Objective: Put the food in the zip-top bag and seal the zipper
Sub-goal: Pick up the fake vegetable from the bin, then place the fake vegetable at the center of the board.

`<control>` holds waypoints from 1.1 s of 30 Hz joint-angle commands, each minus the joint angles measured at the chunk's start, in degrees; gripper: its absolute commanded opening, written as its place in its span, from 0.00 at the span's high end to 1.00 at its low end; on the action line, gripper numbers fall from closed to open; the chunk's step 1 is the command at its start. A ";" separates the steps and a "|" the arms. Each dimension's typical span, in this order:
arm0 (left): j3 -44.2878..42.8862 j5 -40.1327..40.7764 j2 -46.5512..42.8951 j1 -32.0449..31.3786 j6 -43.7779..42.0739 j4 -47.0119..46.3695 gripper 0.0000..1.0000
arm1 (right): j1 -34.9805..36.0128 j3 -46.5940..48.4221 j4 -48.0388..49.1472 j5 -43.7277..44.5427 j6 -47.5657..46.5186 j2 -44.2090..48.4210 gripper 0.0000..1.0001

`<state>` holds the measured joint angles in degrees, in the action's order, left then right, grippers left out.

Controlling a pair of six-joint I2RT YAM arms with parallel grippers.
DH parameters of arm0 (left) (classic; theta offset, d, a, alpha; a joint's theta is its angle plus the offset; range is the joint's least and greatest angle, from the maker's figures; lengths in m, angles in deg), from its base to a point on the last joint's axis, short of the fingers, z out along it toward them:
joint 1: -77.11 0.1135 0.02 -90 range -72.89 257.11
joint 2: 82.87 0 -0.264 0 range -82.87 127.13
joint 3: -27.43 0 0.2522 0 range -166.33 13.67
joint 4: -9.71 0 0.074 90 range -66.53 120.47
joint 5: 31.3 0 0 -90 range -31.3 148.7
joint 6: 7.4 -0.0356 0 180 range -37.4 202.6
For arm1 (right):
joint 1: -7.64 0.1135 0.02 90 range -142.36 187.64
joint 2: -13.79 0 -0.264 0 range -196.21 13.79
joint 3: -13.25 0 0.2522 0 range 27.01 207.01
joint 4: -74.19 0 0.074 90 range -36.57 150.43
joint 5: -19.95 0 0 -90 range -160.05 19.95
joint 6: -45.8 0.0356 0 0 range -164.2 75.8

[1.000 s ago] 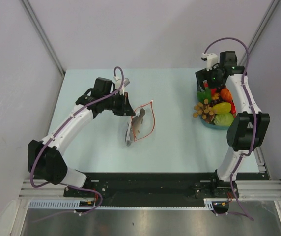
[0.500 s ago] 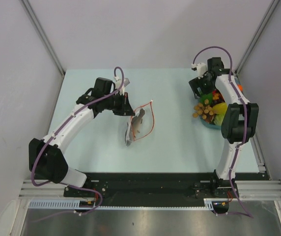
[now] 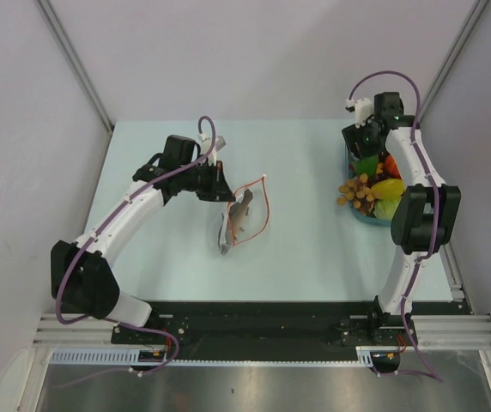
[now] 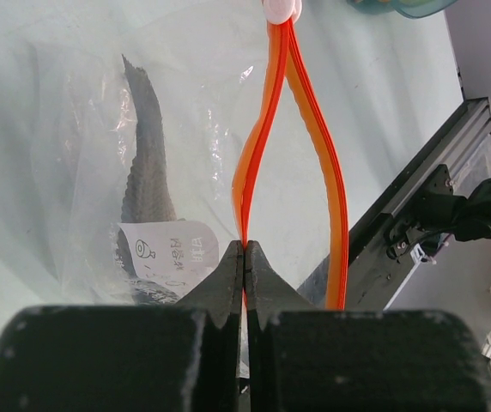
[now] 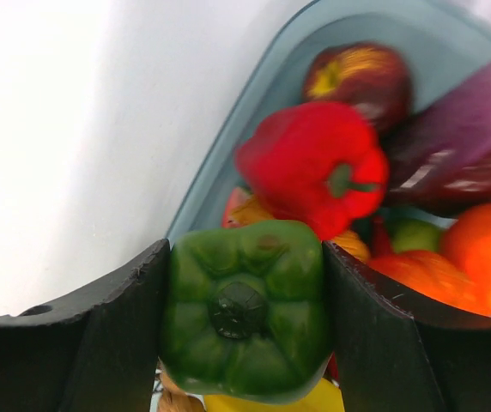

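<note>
The clear zip-top bag [image 3: 244,216] lies mid-table, its mouth open in a loop. My left gripper [image 3: 225,190] is shut on one side of the orange-red zipper [image 4: 314,120]; the tips [image 4: 245,249] pinch the strip. The bag [image 4: 100,129] holds a grey fish-shaped piece and a paper label. My right gripper [image 3: 364,153] is over the far end of the blue tray [image 3: 364,215]. It is shut on a green toy pepper [image 5: 244,318], with its fingers [image 5: 117,318] against both sides. More food lies below: a red pepper [image 5: 310,163], a purple eggplant [image 5: 477,129] and an orange fruit [image 5: 486,249].
The tray's rim [image 5: 228,129] runs just left of the held pepper. A brown grape-like bunch [image 3: 357,190] hangs over the tray's left edge. Walls stand close behind and right of the tray. The black rail [image 4: 426,197] runs along the table's near edge.
My right wrist swung left over the tray's far end, then back right. The left arm and the bag have not moved.
</note>
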<state>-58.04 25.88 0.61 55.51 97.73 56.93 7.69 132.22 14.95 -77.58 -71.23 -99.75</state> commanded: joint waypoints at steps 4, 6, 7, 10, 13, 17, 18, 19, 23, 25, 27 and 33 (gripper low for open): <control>-2.13 -4.00 0.36 0.95 2.08 -3.57 1.00 | -1.29 9.56 0.74 -6.16 5.66 6.83 0.57; -2.04 -4.62 0.37 1.21 2.88 -4.01 1.00 | -1.11 11.24 -0.05 -9.94 8.82 7.97 0.57; -2.13 -5.58 0.45 1.56 3.75 -4.44 1.00 | -1.02 11.94 0.03 -14.83 10.22 8.59 0.57; -2.21 -7.51 0.80 2.35 5.77 -4.97 1.00 | -0.23 11.08 2.66 -27.82 20.23 12.71 0.57; -2.04 -9.36 0.98 3.23 7.88 -5.68 1.00 | 3.96 -0.58 16.51 -34.90 33.06 20.79 0.54; -2.13 -11.65 1.33 3.85 9.29 -6.73 1.00 | 13.46 -13.44 34.19 -35.19 40.73 29.15 0.52; -2.13 -12.00 1.59 4.03 9.73 -6.82 1.00 | 15.48 -15.54 34.92 -34.92 40.82 29.94 0.52; -2.30 -12.27 1.77 4.20 10.09 -6.73 1.00 | 19.50 -16.17 35.01 -34.23 40.74 30.21 0.52; -2.30 -13.41 2.03 4.73 11.32 -7.78 1.00 | 26.73 -20.12 35.19 -33.17 38.99 29.78 0.51; -2.13 -13.94 1.95 5.08 12.20 -8.49 1.00 | 29.03 -22.15 34.93 -31.94 36.97 28.90 0.51; -1.95 -14.46 1.86 5.34 12.81 -9.10 1.00 | 31.23 -23.11 34.75 -31.76 37.48 27.85 0.52; -0.37 -15.61 1.24 6.14 14.66 -11.30 1.00 | 35.80 -27.51 37.91 -29.39 41.62 23.63 0.29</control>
<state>-58.01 13.18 3.00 60.75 109.86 49.62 41.20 106.43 47.87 -108.95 -32.21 -74.50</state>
